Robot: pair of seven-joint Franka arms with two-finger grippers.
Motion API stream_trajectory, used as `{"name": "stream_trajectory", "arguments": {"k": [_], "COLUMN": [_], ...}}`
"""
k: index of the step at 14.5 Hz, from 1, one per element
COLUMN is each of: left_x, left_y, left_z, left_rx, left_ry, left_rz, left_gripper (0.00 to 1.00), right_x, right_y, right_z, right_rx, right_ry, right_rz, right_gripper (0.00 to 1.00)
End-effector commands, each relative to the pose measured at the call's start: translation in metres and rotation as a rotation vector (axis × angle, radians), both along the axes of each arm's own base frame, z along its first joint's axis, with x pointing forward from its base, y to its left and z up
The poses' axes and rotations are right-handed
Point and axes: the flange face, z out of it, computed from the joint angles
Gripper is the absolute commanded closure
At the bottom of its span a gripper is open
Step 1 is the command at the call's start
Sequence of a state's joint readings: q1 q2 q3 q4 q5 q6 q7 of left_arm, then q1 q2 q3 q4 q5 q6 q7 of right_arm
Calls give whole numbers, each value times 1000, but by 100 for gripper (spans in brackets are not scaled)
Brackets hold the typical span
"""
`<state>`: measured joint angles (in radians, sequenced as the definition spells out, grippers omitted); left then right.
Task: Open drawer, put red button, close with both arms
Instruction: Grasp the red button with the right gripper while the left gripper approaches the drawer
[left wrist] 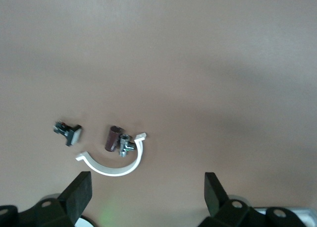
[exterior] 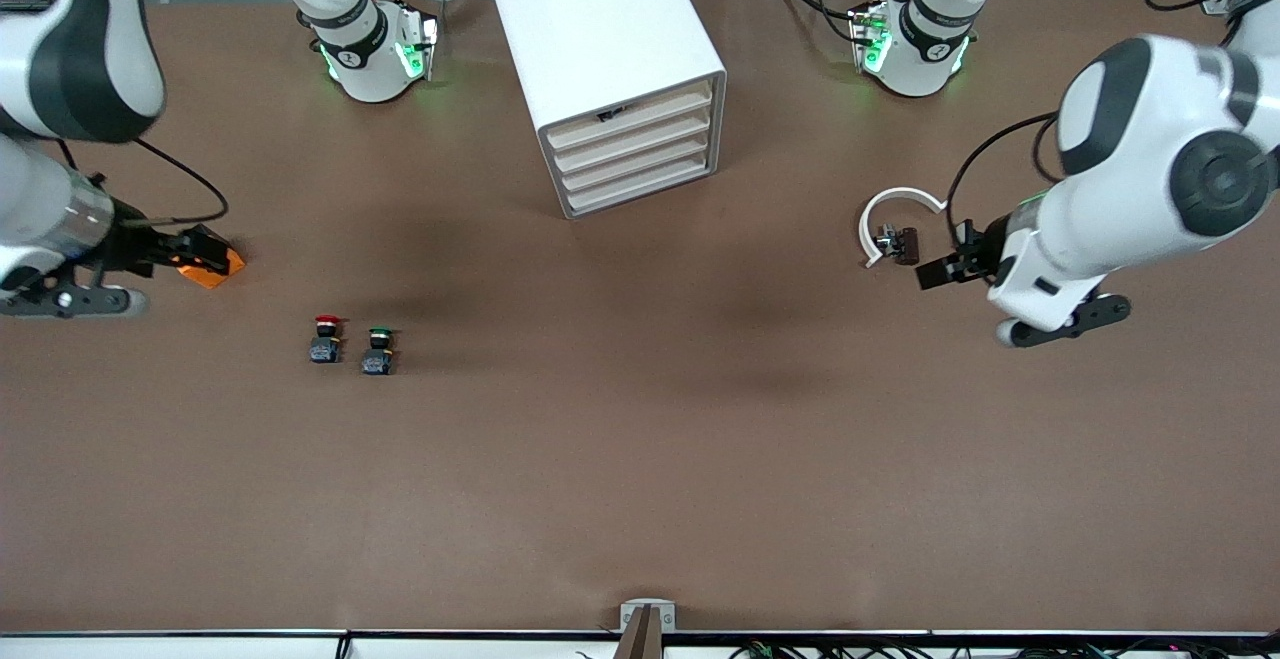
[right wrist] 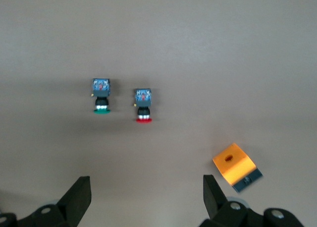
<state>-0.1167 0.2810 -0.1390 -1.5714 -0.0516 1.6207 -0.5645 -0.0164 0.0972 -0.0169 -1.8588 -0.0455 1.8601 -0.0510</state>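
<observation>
So far nothing is done: the drawer [exterior: 634, 131] is shut, the red button [exterior: 325, 339] untouched, left gripper [left wrist: 146, 190] and right gripper [right wrist: 146, 190] spread wide, empty.

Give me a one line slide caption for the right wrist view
Open right hand over the table, with the red button beside the green button and an orange cube nearby.

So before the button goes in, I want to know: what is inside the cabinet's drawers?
Nothing can be told: all four drawers of the white cabinet are shut, showing only cream slat fronts. The contents are covered.
</observation>
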Motion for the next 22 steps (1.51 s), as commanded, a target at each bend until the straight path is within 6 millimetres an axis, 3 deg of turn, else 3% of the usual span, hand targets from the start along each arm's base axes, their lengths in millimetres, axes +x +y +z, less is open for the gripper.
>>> {"name": "stream_trajectory", "arguments": {"k": [1, 3, 7, 9, 13, 17, 19, 22], "left_x": [5, 5, 5, -4, -11, -14, -13, -30], "left_y": [-32, -50, -69, -97, -133, -144, -157, -181], "left_z": [-33, -55, -103, -122, -153, -177, -178, -181], "left_rx": [25, 33, 12, 21, 28, 90, 121, 233], "left_ry": [48, 83, 236, 285, 389, 539, 604, 668], "left_rz": [96, 211, 478, 512, 731, 989, 1109, 1226], "left_gripper": [0, 0, 0, 0, 0, 0, 0, 0], "right_x": [-13, -17, -9, -3, 6, 12, 10, 9], "right_y": [5, 6, 7, 7, 7, 7, 5, 7], "right_z": [-60, -93, -138, -162, -203, -239, -256, -267], "right_rx": [-13, -10, -7, -5, -2, 1, 3, 5], "right_ry": [-53, -73, -67, -75, -115, -142, -132, -129], "right_rz": [35, 42, 45, 47, 51, 52, 50, 51], "right_gripper": [0, 0, 0, 0, 0, 0, 0, 0]}}
